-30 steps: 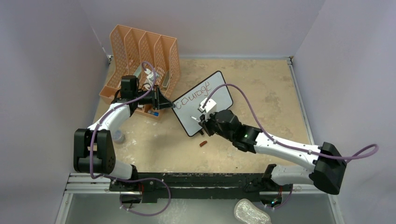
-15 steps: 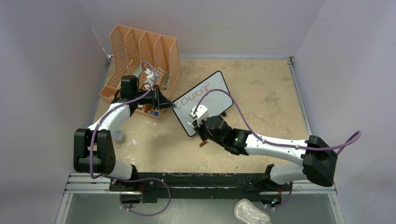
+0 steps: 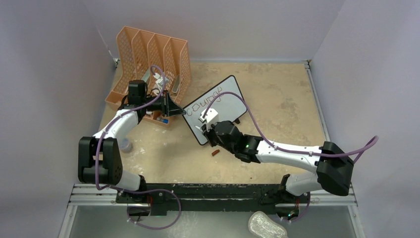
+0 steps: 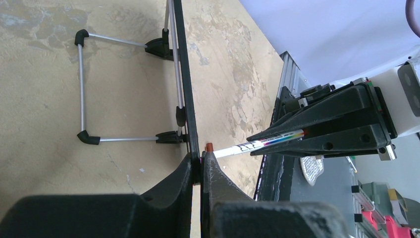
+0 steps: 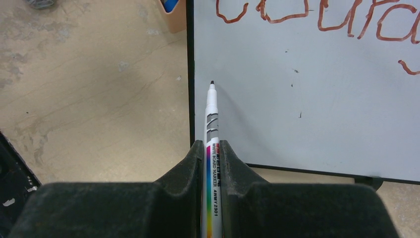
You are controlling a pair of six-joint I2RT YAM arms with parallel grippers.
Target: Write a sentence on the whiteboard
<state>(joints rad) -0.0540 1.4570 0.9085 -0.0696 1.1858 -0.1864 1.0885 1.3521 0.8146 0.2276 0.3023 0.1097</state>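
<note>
The whiteboard stands tilted at mid-table, with the word "courage" written along its upper line; the lower part is blank. My left gripper is shut on the board's left edge; in the left wrist view the jaws clamp the thin black frame. My right gripper is shut on a white whiteboard marker. Its tip hovers at the board's lower left part, close to the frame, below the red-brown lettering. The left wrist view shows the marker pointing at the board.
An orange perforated file organizer with small items stands at the back left, behind my left gripper. A red-brown marker cap lies on the table near the board's lower corner. A small clear cup sits by the left arm.
My right arm has swung left, carrying the marker a little closer to the board's left edge. The left gripper and the board have not moved.
</note>
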